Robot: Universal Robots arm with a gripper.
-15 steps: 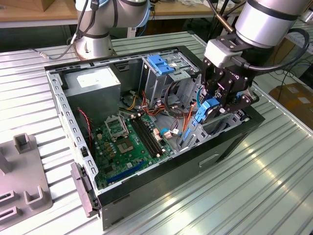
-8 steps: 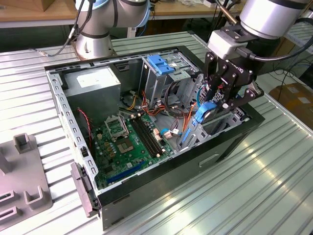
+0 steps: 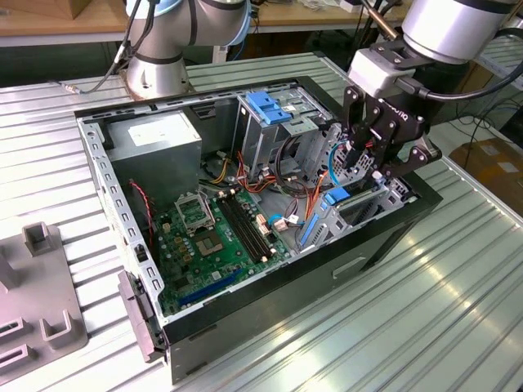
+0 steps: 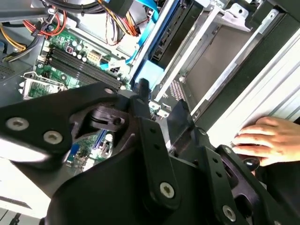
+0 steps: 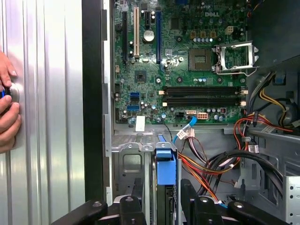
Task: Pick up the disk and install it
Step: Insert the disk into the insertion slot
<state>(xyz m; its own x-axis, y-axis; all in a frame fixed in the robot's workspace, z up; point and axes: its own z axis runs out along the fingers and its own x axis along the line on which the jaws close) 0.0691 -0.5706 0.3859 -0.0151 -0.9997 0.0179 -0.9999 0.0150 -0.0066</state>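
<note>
Since the disk [image 5: 165,168] is seen standing on edge in the metal bay [image 5: 127,157] at one end of the case [image 3: 270,298], its blue carrier tab uppermost, the step in hand is judged to be the seating of it. The pincer [image 5: 162,191] is held part open just above the bay, one finger to each side of the disk with a gap visible at both, so nothing is gripped. For the step to be done well, the disk should be kept square to the bay's walls and pressed evenly along its blue rail, so that it is not cocked or jammed. The red and orange cables [image 5: 211,164] lie just beside the bay and should be kept out from under the fingers. Whether the disk is fully home cannot be told. A hand [image 5: 6,110] is rested on the surface [image 3: 458,294] beside the case, well apart from the pincer, and should be given room.
</note>
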